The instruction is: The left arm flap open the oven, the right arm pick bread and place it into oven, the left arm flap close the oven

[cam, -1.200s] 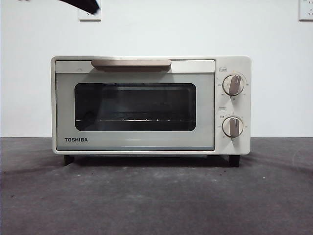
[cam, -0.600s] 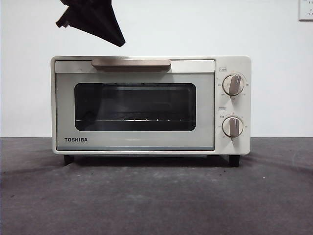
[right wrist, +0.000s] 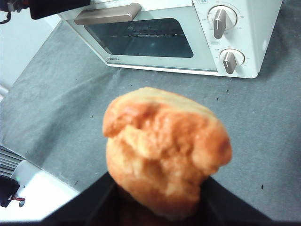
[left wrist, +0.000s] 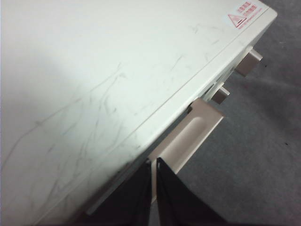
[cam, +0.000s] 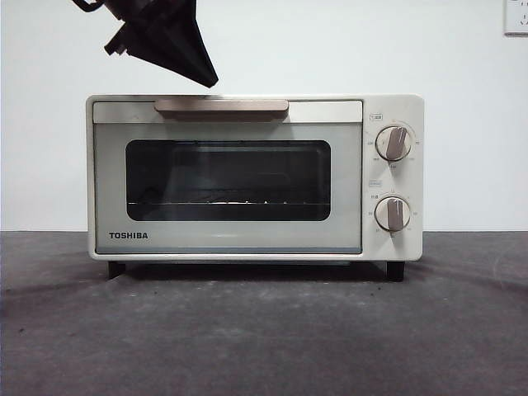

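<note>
While the oven [cam: 254, 177] stands on the grey table [cam: 264, 330] with its door closed, the left arm [cam: 165, 37] hangs just above the oven's tan handle [cam: 221, 106], fingers [left wrist: 169, 197] pressed nearly together and holding nothing. The right arm [right wrist: 157, 197] is well in front of the oven, its fingers pinching the bread [right wrist: 164, 148] above the table.

Left gripper [cam: 202, 76]: enters the front view from the upper left, its black wedge-shaped body tilted down and tapering to a point just above the oven's [cam: 396, 107] top, near the handle [cam: 221, 106]. In the left wrist view its jaws stand almost together, only a thin slit between them, nothing held. Right gripper [right wrist: 157, 197]: raised above the tabletop [right wrist: 70, 99], facing the oven front, jaws clamped on the bread [right wrist: 164, 150].
</note>
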Controlling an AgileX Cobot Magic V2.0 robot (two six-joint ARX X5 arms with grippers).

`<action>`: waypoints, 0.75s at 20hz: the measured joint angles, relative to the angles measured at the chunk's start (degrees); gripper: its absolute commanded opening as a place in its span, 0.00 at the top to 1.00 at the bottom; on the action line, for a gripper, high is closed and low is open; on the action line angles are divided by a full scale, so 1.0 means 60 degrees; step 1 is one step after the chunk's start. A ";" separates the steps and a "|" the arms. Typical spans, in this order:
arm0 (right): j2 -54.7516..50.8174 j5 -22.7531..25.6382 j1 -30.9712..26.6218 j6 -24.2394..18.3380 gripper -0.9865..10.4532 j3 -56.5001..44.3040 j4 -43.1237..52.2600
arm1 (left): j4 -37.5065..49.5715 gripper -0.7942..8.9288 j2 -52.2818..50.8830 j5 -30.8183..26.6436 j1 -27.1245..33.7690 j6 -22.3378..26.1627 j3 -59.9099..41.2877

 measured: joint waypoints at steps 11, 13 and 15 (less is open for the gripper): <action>0.0000 0.0000 0.0000 -0.0004 0.78 0.0000 0.0000 | -0.0127 0.90 0.0335 0.0029 0.0000 0.0033 0.0022; 0.0000 0.0000 0.0000 -0.0004 0.78 0.0000 0.0000 | -0.0255 0.90 0.0335 0.0033 0.0000 0.0033 0.0055; 0.0000 0.0004 0.0000 0.0000 0.78 0.0000 0.0000 | -0.0401 0.90 0.0335 0.0033 0.0000 0.0036 0.0098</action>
